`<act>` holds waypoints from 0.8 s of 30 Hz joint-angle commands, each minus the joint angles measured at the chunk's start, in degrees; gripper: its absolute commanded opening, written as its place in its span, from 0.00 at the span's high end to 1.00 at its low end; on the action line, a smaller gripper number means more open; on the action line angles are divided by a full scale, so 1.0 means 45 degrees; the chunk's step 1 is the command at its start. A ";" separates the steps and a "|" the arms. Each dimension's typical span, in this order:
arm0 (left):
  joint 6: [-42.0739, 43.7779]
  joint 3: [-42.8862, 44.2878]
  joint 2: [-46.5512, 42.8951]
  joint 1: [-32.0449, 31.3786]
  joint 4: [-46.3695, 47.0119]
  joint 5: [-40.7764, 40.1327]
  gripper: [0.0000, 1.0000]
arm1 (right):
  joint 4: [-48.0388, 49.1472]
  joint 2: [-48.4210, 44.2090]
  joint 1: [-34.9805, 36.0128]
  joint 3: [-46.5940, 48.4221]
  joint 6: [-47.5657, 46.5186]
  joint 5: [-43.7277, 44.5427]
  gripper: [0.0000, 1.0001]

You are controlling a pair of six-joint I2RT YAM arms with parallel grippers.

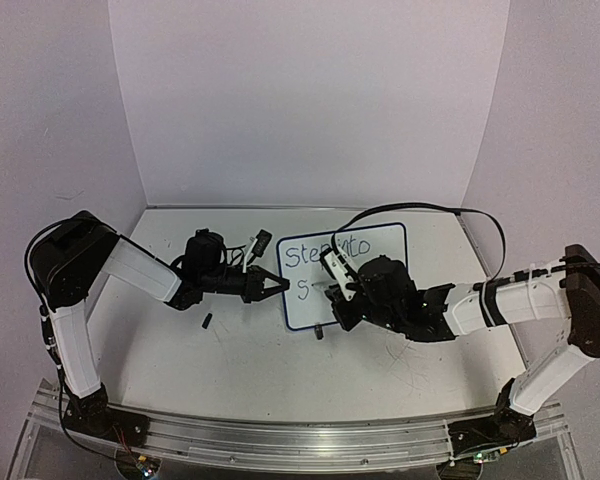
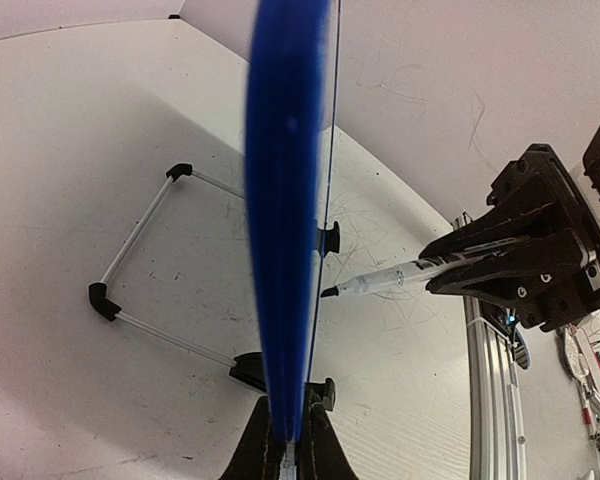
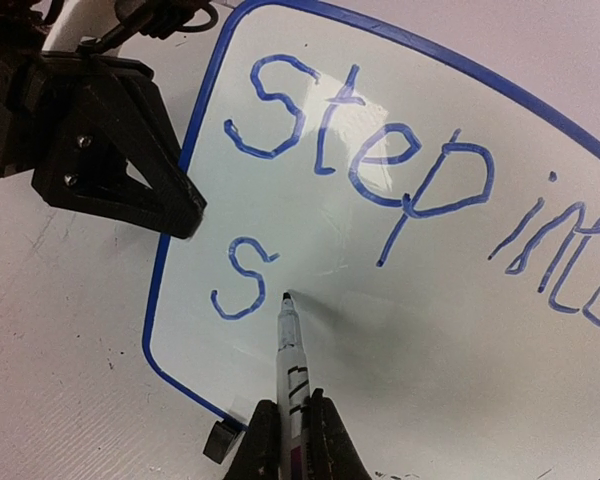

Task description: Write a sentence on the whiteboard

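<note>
Along the near edge of the table (image 1: pixel 230 380), both arm bases are bolted to a metal rail (image 1: pixel 280 435). From its base the left arm is raised to a high elbow at the left side, then folded down and inward. The left gripper (image 1: pixel 273 285) is thus brought low and level to the left edge of the whiteboard (image 1: pixel 390 240). Its fingers (image 2: pixel 252 452) are pressed together on the board's blue frame, which is seen edge-on between them in the left wrist view. The right arm is bent in mirror fashion, with its forearm laid low across the table toward the centre. The right gripper (image 1: pixel 332 290) is held in front of the board's lower half. A marker (image 3: pixel 290 345) is pinched between its closed fingers (image 3: pixel 260 445), and the tip is set at the white surface just right of the lower letter; whether it touches cannot be told. The whiteboard is stood up at the middle of the table, propped on black feet (image 2: pixel 328 238) with a wire stand (image 2: pixel 150 270) behind it. Of the sentence (image 3: pixel 380 170), "Step into" is written in blue across the top line, the last letter running out of the right wrist view, and a single "S" is written beneath it. A small dark piece (image 1: pixel 207 321) is seen on the table left of the board. Farther back, the scene is closed by plain pale walls (image 1: pixel 310 100).
</note>
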 commanded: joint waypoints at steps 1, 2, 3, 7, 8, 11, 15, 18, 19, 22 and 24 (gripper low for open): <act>0.0451 0.0236 0.0114 0.0120 -0.1063 -0.0922 1.00 | 0.0268 0.0071 -0.0024 0.0468 0.0208 0.0459 1.00; 0.0451 0.0224 0.0111 0.0120 -0.1065 -0.0929 1.00 | 0.0279 0.0080 -0.0015 0.0481 0.0198 0.0453 1.00; 0.0451 0.0211 0.0092 0.0120 -0.1072 -0.0932 1.00 | 0.0296 0.0094 -0.0017 0.0490 0.0191 0.0440 1.00; 0.0478 0.0181 0.0059 0.0127 -0.1088 -0.0927 1.00 | 0.0364 0.0228 -0.0011 0.0561 0.0209 0.0481 1.00; 0.0489 0.0174 0.0054 0.0121 -0.1093 -0.0926 1.00 | 0.0381 0.0265 -0.0013 0.0585 0.0210 0.0461 1.00; 0.0509 0.0176 0.0057 0.0120 -0.1107 -0.0931 1.00 | 0.0384 0.0362 -0.0019 0.0633 0.0197 0.0428 1.00; 0.0515 0.0197 0.0076 0.0120 -0.1125 -0.0939 1.00 | 0.0257 0.0392 -0.0009 0.0655 0.0245 0.0457 1.00; 0.0529 0.0198 0.0093 0.0128 -0.1123 -0.0931 1.00 | 0.0030 0.0351 -0.0016 0.0648 0.0277 0.0413 1.00; 0.0534 0.0197 0.0095 0.0124 -0.1128 -0.0935 1.00 | -0.0023 0.0343 -0.0015 0.0636 0.0292 0.0387 1.00; 0.0546 0.0198 0.0093 0.0120 -0.1142 -0.0933 1.00 | -0.0181 0.0310 -0.0013 0.0591 0.0363 0.0328 1.00; 0.0548 0.0198 0.0086 0.0120 -0.1143 -0.0935 1.00 | -0.0260 0.0290 -0.0013 0.0535 0.0405 0.0231 1.00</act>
